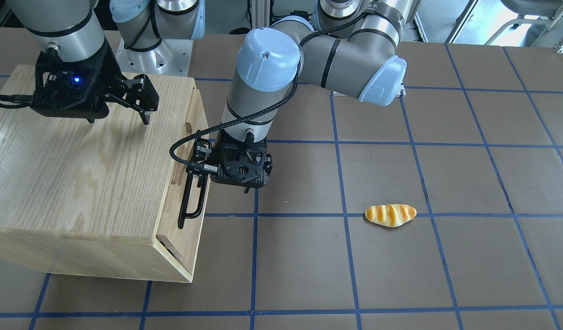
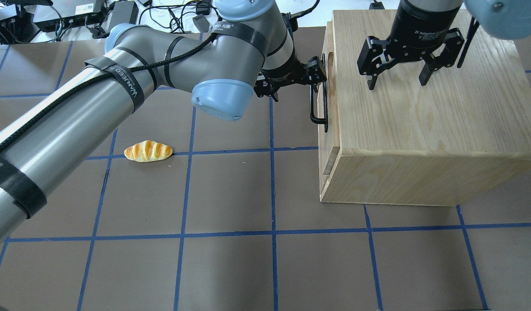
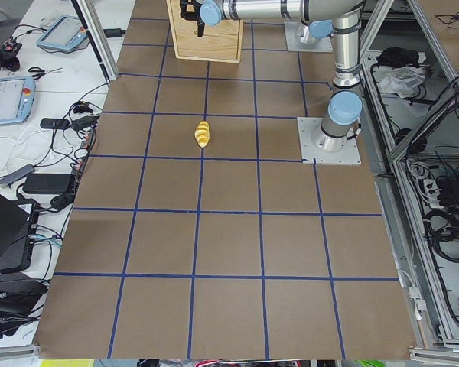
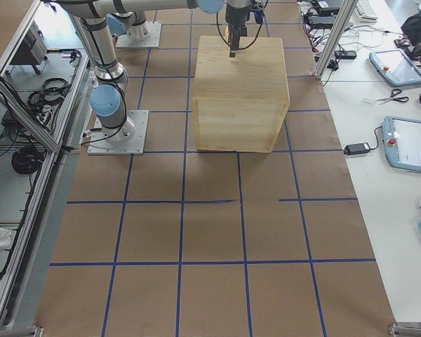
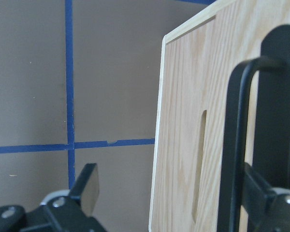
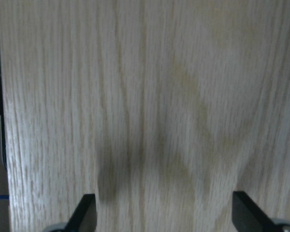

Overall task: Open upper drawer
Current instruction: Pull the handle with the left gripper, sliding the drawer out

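The upper drawer [image 1: 196, 117] is a light oak front panel with a long black bar handle [image 1: 192, 201] and an oblong slot [image 5: 200, 164]. It stands slightly proud of the wooden cabinet casing [image 1: 70, 174]. My left gripper [image 2: 319, 75] is open at the far end of the handle [image 2: 319, 112]. In the left wrist view the bar [image 5: 237, 145] stands between the spread fingers [image 5: 87, 186], close to the right one. My right gripper [image 2: 397, 80] is open and empty, hovering just above the cabinet top [image 2: 421, 112].
A striped yellow bread roll [image 1: 390, 214] lies on the brown, blue-taped table, well away from the cabinet; it also shows in the overhead view [image 2: 147, 151]. The left arm's elbow [image 2: 222, 93] hangs above the table beside the drawer front.
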### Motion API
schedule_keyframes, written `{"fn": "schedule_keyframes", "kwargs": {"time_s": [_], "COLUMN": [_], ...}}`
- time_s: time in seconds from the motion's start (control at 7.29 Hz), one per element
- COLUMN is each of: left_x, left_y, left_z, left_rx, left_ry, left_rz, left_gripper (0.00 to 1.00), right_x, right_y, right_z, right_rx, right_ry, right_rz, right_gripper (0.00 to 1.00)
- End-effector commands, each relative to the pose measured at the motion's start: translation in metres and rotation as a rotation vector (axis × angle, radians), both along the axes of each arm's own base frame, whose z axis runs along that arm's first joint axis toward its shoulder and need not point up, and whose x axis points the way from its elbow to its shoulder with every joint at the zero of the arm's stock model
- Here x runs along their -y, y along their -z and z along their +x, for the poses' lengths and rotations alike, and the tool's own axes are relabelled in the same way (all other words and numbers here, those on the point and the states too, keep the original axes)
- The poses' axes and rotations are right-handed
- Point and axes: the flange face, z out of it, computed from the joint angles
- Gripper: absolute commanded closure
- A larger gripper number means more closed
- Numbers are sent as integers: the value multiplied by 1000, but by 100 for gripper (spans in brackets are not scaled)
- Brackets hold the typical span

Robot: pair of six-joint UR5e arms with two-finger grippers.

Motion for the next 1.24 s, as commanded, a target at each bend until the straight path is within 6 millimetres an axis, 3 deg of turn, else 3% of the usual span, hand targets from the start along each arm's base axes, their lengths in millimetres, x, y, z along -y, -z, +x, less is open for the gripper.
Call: {"fn": "schedule_keyframes", "kwargs": {"time_s": [0.0,0.55,1.1], "left_x": [4,18,20], "left_y": [-1,-3,-4], "left_z": [4,27,32], "left_rx": [3,2,18], "left_ry": [-4,-42,-37], "left_rz": [-6,-5,-11], "left_gripper": [0,0,0], "right_x": [0,0,0], "right_y": [0,1,0], "right_z": [0,-1,0], "right_rx": [0,0,0], "right_ry": [1,1,-1], "right_rz": [0,2,0], "right_gripper": [0,0,0]}}
